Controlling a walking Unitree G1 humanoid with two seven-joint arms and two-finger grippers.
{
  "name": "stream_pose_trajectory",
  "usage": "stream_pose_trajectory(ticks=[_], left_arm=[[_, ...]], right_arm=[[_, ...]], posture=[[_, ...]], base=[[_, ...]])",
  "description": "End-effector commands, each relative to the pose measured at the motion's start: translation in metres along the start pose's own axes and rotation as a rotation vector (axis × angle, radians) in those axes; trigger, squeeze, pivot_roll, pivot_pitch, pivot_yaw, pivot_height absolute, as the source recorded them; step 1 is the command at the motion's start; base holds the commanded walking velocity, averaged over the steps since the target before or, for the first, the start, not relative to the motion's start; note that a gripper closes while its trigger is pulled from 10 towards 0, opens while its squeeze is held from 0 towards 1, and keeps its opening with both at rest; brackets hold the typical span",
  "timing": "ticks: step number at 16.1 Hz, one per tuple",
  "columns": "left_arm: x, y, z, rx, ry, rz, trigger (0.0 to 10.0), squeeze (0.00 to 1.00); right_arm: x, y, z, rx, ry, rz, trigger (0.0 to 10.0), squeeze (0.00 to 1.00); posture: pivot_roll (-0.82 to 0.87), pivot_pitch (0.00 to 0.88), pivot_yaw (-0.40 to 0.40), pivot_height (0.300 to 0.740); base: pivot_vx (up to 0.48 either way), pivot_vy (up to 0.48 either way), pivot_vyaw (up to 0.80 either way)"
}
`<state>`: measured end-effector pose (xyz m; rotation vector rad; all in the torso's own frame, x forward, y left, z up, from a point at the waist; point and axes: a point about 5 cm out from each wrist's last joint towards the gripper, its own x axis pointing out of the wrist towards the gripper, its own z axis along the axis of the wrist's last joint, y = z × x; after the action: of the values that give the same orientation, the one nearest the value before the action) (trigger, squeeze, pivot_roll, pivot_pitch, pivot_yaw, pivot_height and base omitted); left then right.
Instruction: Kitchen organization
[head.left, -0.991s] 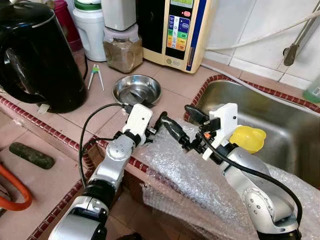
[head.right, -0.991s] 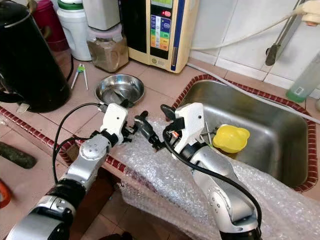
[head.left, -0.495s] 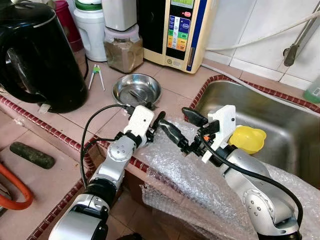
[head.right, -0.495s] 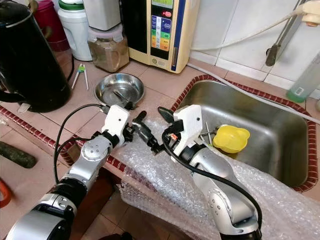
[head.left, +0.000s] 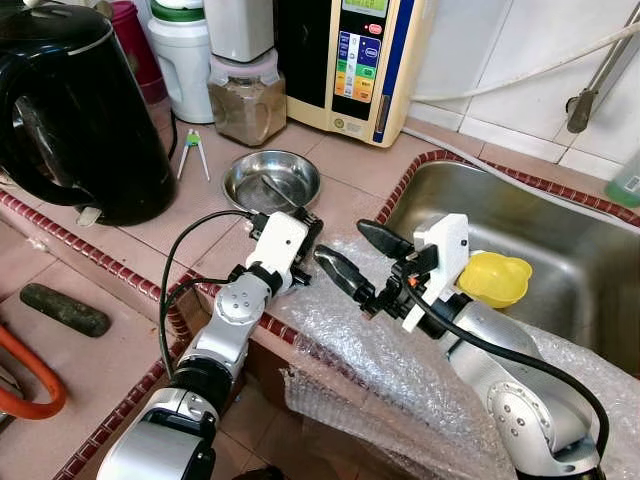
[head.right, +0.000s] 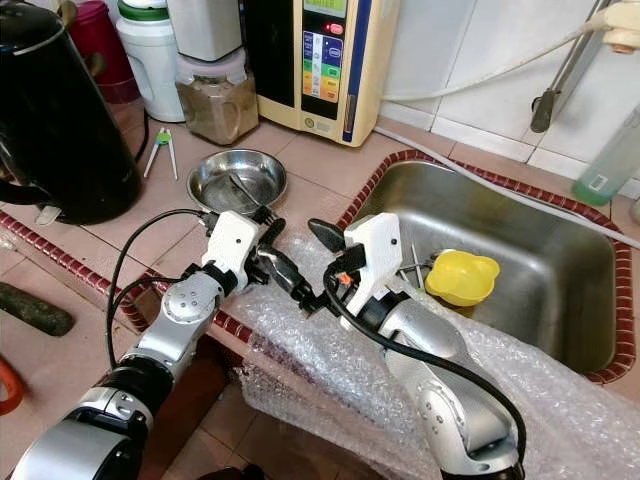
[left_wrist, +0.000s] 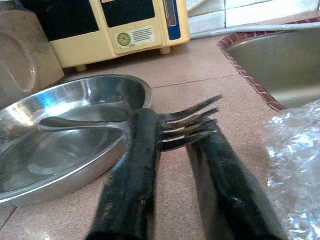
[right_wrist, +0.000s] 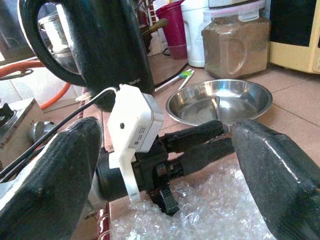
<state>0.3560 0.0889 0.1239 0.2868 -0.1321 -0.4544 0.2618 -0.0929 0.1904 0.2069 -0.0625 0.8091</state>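
Note:
My left gripper (head.left: 304, 224) is shut on a metal fork (left_wrist: 189, 124), whose tines poke out past the black fingers (left_wrist: 134, 170). The tines sit low over the tiled counter, right beside the rim of a shallow steel bowl (head.left: 272, 181) with the fork's handle reaching over it. My right gripper (head.left: 354, 257) stands wide open over the bubble wrap (head.left: 400, 365), its fingers (right_wrist: 277, 170) both to the right of the left gripper's white wrist housing (right_wrist: 134, 124) without touching it.
A black kettle (head.left: 70, 110) stands at the left, with a jar of brown powder (head.left: 247, 100) and a cream water machine (head.left: 352, 60) behind the bowl. Green-handled tongs (head.left: 190, 150) lie near the kettle. The steel sink (head.left: 560, 230) at right holds a yellow cup (head.left: 495, 278).
My left gripper has stayed in place beside the steel bowl's rim. My right gripper has shifted slightly left, closer to the left wrist, still open.

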Motion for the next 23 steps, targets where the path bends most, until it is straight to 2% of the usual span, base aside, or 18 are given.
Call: stream_pose_trajectory(ticks=[1, 2, 3, 4, 9, 14, 16, 20, 22, 23], left_arm=[[-0.003, 0.001, -0.005, 0.008, 0.016, 0.014, 0.0, 0.00], [-0.005, 0.001, -0.006, 0.009, 0.019, 0.016, 0.0, 0.00], [-0.006, 0.001, -0.008, 0.009, 0.025, 0.013, 0.0, 0.00], [-0.008, 0.001, -0.010, 0.010, 0.030, 0.014, 0.0, 0.00], [-0.016, 0.007, -0.015, 0.037, 0.031, 0.035, 0.0, 0.00], [-0.021, 0.017, 0.006, 0.102, -0.114, 0.109, 0.0, 0.00], [-0.023, 0.020, 0.023, 0.072, -0.208, 0.115, 0.0, 0.00], [-0.021, 0.028, 0.043, 0.028, -0.270, 0.131, 0.0, 0.00], [-0.008, 0.032, 0.061, -0.093, -0.271, 0.082, 0.0, 0.00], [-0.004, 0.027, 0.068, -0.156, -0.283, 0.030, 0.0, 0.00]], right_arm=[[-0.001, 0.002, 0.001, 0.000, 0.000, 0.015, 10.0, 0.27], [0.000, 0.002, 0.000, 0.010, -0.005, 0.013, 10.0, 0.24], [0.001, 0.002, 0.000, 0.021, -0.010, 0.008, 10.0, 0.16], [0.000, 0.001, -0.001, 0.038, -0.013, -0.002, 10.0, 0.00], [0.001, 0.001, -0.004, 0.050, -0.013, -0.007, 10.0, 0.00], [0.001, 0.000, -0.003, 0.048, -0.016, -0.006, 10.0, 0.00], [0.000, 0.000, -0.003, 0.045, -0.015, 0.001, 10.0, 0.00], [0.000, -0.002, -0.002, 0.036, -0.009, 0.009, 10.0, 0.00], [0.002, -0.009, 0.002, 0.009, -0.028, -0.039, 10.0, 0.00], [0.002, -0.019, 0.006, -0.038, -0.061, -0.137, 10.0, 0.00]], posture=[[-0.02, 0.092, -0.021, 0.740], [-0.02, 0.094, -0.021, 0.740], [-0.01, 0.095, -0.021, 0.740], [-0.01, 0.097, -0.020, 0.740], [-0.01, 0.090, -0.017, 0.740], [-0.01, 0.085, -0.021, 0.740], [-0.01, 0.081, -0.030, 0.740], [0.00, 0.077, -0.039, 0.740], [-0.01, 0.070, -0.038, 0.740], [-0.01, 0.069, -0.039, 0.740]], base=[[0.000, 0.000, 0.00], [0.000, 0.000, 0.00], [0.000, 0.000, 0.00], [0.000, 0.000, 0.00], [0.000, 0.000, 0.00], [0.000, 0.000, 0.00], [0.000, 0.000, 0.00], [0.000, 0.000, 0.00], [0.000, 0.000, 0.00], [0.000, 0.000, 0.00]])
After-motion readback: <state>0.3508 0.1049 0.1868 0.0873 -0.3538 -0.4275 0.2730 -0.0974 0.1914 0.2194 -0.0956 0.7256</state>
